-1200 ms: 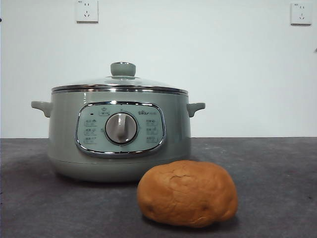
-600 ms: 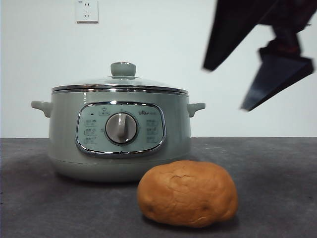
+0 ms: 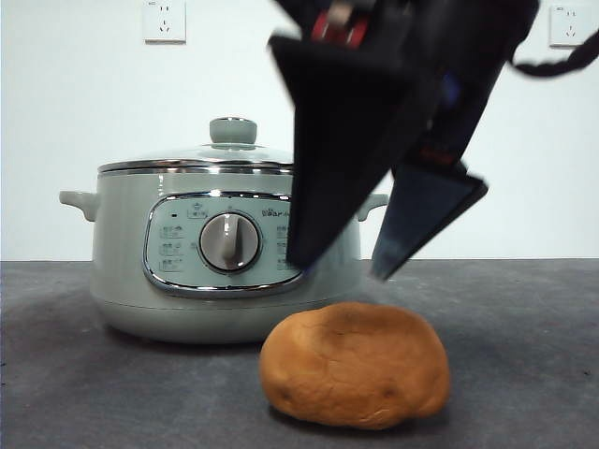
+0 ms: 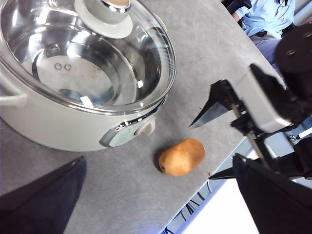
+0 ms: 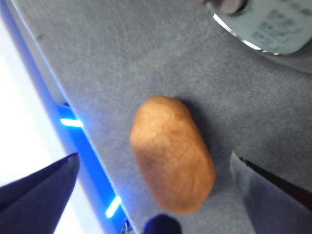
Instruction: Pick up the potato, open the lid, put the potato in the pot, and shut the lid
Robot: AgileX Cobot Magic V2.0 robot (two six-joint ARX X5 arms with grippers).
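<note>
Currently the right gripper (image 3: 342, 269) is hanging over the potato (image 3: 355, 365), big and dark in the front view, coming in from the top edge. Its 2 jaws are spread wide, tips pointing down and apart from the potato, not touching it. In the right wrist view the potato (image 5: 171, 154) is lying between the 2 jaws, with bare table showing on both sides of it.

Potato is sitting on the grey table (image 3: 524, 355), at the near edge, just in front of the pot (image 3: 187, 281) and toward its right side. Skin is orange-brown, matte, creased. It is close to the pot but apart from it.

Pot is standing left of centre, pale green, dial (image 3: 228, 242) and chrome-framed panel facing the front camera; the gripper is covering the panel's right part. Lid (image 3: 201, 154) is sitting closed on the pot, green knob (image 3: 232, 130) on top. From the left wrist view, the steel inside is showing through the glass of the lid (image 4: 87, 53).

Left gripper (image 4: 156, 195) is waiting high over the table, above the pot's side, holding nothing, jaws wide apart. Its camera is also catching the right gripper (image 4: 217, 141) on the far side of the potato (image 4: 181, 156).

2 wall sockets (image 3: 164, 21) are showing on the white wall behind.
</note>
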